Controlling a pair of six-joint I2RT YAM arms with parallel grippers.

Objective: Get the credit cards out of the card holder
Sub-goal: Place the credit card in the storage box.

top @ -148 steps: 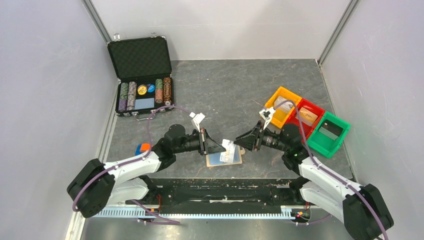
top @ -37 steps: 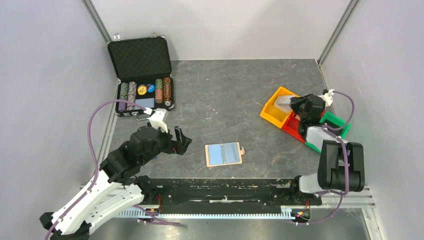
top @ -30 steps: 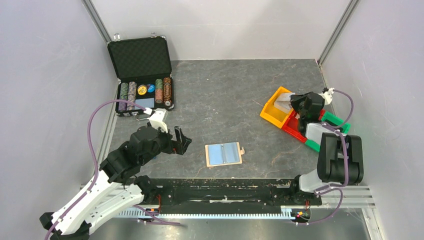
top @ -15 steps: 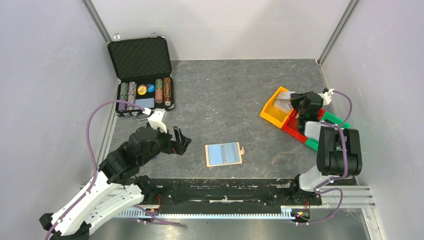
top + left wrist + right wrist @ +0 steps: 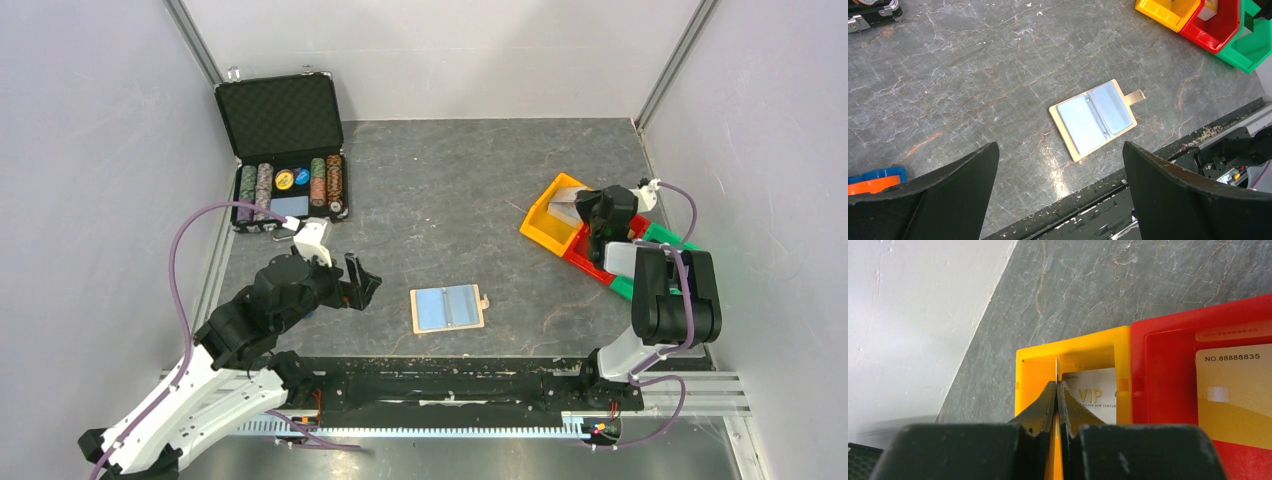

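Note:
The card holder [image 5: 448, 308] [image 5: 1094, 118] lies open and flat near the table's front edge, its two light blue pockets up and its tan tab to the right. My left gripper [image 5: 362, 282] [image 5: 1059, 150] hangs open above and to the left of it, holding nothing. Over the yellow bin [image 5: 553, 222] [image 5: 1038, 375], my right gripper [image 5: 588, 210] [image 5: 1056, 385] is shut on a thin pale credit card [image 5: 1055, 369], seen edge-on. A white VIP card [image 5: 1095, 390] lies in that bin. A gold card [image 5: 1233, 400] lies in the red bin [image 5: 1168, 355].
An open black chip case [image 5: 285, 150] stands at the back left. A green bin [image 5: 675, 243] sits to the right of the red one, close to the right wall. A small orange and blue object [image 5: 873, 180] lies by the left arm. The black front rail [image 5: 450, 375] borders the table.
Both grippers have left the card holder, which now lies alone. Over the last second my right gripper has edged left over the yellow bin with the card; the left arm has hardly moved.

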